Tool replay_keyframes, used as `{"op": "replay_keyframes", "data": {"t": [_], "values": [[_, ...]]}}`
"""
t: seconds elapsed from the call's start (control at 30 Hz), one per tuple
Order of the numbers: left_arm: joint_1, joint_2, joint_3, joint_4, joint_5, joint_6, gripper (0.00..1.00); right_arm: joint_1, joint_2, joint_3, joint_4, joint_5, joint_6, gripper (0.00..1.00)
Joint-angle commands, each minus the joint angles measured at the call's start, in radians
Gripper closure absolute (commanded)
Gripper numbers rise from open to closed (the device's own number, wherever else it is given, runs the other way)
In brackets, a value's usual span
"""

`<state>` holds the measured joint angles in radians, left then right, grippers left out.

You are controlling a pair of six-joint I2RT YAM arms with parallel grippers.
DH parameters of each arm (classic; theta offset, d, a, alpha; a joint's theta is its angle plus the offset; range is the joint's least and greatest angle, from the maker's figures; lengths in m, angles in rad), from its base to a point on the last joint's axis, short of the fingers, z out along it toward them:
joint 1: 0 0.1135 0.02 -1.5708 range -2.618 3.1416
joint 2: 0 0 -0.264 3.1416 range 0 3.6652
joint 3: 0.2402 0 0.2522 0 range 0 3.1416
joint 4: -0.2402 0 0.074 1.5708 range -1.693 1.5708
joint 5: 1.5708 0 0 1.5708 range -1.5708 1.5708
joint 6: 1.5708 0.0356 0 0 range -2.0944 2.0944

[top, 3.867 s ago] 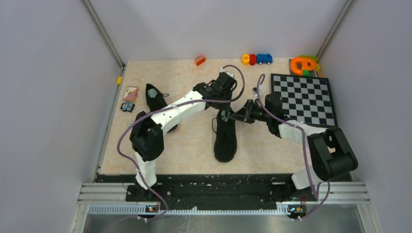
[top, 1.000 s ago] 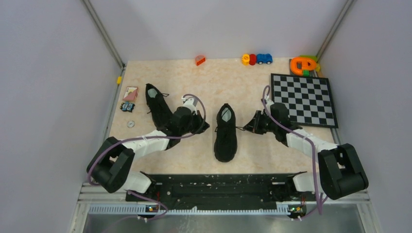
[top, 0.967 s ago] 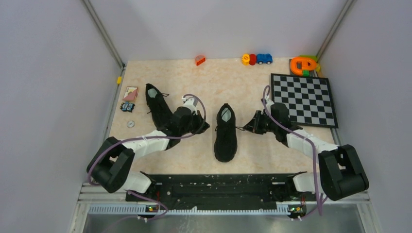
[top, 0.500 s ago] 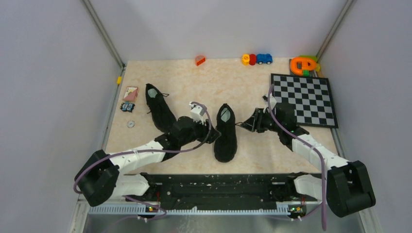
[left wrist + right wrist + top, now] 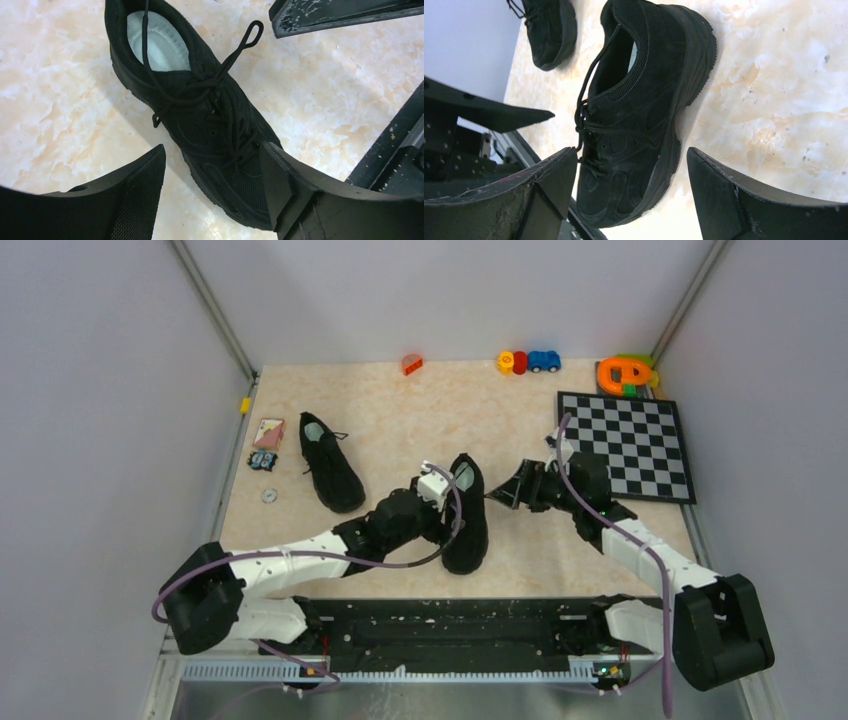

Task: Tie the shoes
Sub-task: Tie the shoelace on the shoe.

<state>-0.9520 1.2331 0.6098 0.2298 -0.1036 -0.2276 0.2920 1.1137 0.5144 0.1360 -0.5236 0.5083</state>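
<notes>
One black shoe (image 5: 466, 512) lies mid-table, toe toward the arms, its pale insole (image 5: 157, 42) showing. Its laces are drawn into a knot (image 5: 210, 94), with a long loop (image 5: 249, 39) on one side and a small loop (image 5: 156, 120) on the other. My left gripper (image 5: 447, 525) hangs open against the shoe's left side, its jaws (image 5: 212, 150) straddling the toe and holding nothing. My right gripper (image 5: 503, 496) is open just right of the shoe, jaws (image 5: 631, 152) wide and empty. The second shoe (image 5: 330, 472) lies apart at the left.
A chessboard (image 5: 625, 445) lies at the right. Small toys (image 5: 528, 362), an orange block (image 5: 412, 364) and an orange-green toy (image 5: 625, 373) line the back edge. A card (image 5: 268, 432), a small gadget (image 5: 263, 460) and a coin (image 5: 269, 496) sit at the left.
Both grippers were shut, drawn apart either side of the middle shoe; both have opened and released the laces. My left arm has moved back toward me, up to that shoe.
</notes>
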Motion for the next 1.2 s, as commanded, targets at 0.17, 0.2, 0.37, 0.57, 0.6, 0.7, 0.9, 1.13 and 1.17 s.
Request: {"op": "replay_keyframes", "data": {"t": [0.17, 0.2, 0.37, 0.57, 0.6, 0.7, 0.9, 1.13, 1.17], "values": [[-0.048, 0.12, 0.132, -0.064, -0.093, 0.05, 0.32, -0.006, 0.001, -0.002, 0.048, 0.146, 0.401, 0.18], [-0.049, 0.131, 0.141, -0.067, -0.094, 0.05, 0.33, -0.001, 0.003, -0.006, 0.051, 0.158, 0.433, 0.19], [-0.052, 0.19, 0.196, -0.119, -0.114, 0.044, 0.39, 0.05, 0.021, -0.01, 0.066, 0.22, 0.513, 0.22], [-0.053, 0.186, 0.2, -0.132, -0.109, 0.039, 0.58, 0.076, 0.084, -0.024, 0.147, 0.216, 0.552, 0.32], [-0.053, 0.182, 0.199, -0.135, -0.108, 0.038, 0.62, 0.08, 0.097, -0.023, 0.163, 0.213, 0.557, 0.34], [-0.053, 0.17, 0.201, -0.158, -0.111, 0.022, 0.74, 0.099, 0.132, -0.019, 0.198, 0.208, 0.573, 0.37], [-0.053, 0.126, 0.198, -0.193, -0.111, 0.015, 0.87, 0.121, 0.139, -0.02, 0.215, 0.206, 0.585, 0.62], [-0.049, 0.08, 0.178, -0.203, -0.143, 0.013, 1.0, 0.121, 0.079, -0.003, 0.085, 0.277, 0.502, 1.0], [-0.046, 0.071, 0.173, -0.201, -0.148, 0.014, 1.0, 0.121, 0.073, 0.001, 0.068, 0.29, 0.487, 1.0]]}}
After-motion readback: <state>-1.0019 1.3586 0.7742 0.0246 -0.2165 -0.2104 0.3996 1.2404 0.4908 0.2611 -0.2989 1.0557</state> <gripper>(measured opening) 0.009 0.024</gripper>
